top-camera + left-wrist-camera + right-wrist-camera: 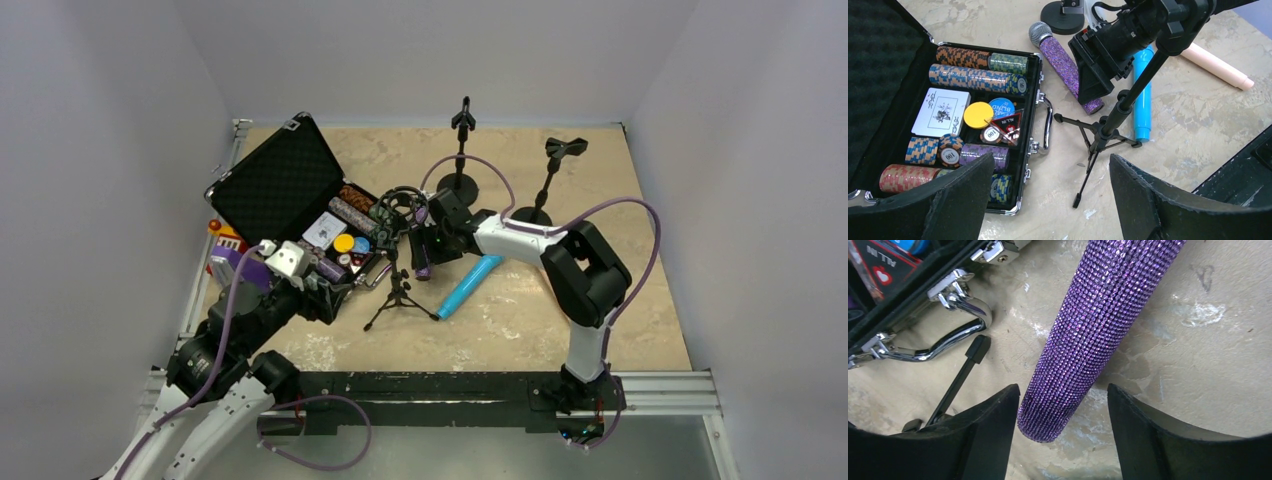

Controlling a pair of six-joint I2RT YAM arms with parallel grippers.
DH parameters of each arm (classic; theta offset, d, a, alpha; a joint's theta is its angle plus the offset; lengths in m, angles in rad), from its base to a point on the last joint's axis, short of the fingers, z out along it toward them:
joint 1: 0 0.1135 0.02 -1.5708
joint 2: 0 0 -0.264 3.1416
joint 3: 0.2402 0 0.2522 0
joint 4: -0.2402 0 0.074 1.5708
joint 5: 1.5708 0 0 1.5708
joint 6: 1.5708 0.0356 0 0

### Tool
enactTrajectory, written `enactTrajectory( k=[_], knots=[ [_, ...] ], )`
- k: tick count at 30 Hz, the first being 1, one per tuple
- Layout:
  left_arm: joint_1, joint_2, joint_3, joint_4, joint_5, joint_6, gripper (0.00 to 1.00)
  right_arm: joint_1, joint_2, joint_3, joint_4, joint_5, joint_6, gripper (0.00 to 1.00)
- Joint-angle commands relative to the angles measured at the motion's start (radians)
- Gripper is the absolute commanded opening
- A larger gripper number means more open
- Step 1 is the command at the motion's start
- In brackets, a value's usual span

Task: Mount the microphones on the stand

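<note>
The glittery purple microphone lies on the table beside the case, its grey mesh head pointing away. My right gripper is open and low over it, with the microphone's tail end between the fingers, close to the left finger. The bright-blue microphone lies right of it, and the peach-pink one lies farther right, hidden in the top view. A small black tripod stand stands in front of them. My left gripper is open and empty, above the case's near corner.
An open black case of poker chips and cards sits at the left, its chrome handle near the purple microphone. Two round-base stands stand at the back. The right arm reaches across the middle.
</note>
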Motion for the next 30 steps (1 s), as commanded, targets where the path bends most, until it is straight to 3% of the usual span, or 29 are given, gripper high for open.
enactTrajectory(
  k=[1,6,12,16,20,26,30],
  knots=[
    [0.002,-0.005,0.015,0.012,-0.017,0.007,0.88,0.003,0.032,0.040,-0.002,0.067,0.011,0.66],
    [0.002,-0.013,0.014,0.026,0.027,0.001,0.89,0.000,0.079,0.018,0.002,0.086,0.002,0.54],
    [0.002,-0.029,0.015,0.045,0.090,-0.021,0.91,-0.054,-0.019,-0.077,0.028,0.043,-0.065,0.15],
    [0.002,-0.072,-0.002,0.086,0.110,-0.122,0.91,-0.150,-0.143,-0.114,0.037,-0.093,-0.113,0.03],
    [0.002,-0.081,0.023,0.115,0.113,-0.322,0.92,-0.253,-0.296,-0.159,0.038,-0.363,-0.191,0.00],
    [0.003,-0.048,0.115,0.243,0.123,-0.518,0.98,-0.342,-0.537,-0.258,0.090,-0.508,-0.286,0.00],
    [0.002,0.085,0.235,0.279,0.164,-0.564,0.99,-0.397,-0.608,-0.245,0.089,-0.609,-0.277,0.00]
  ],
)
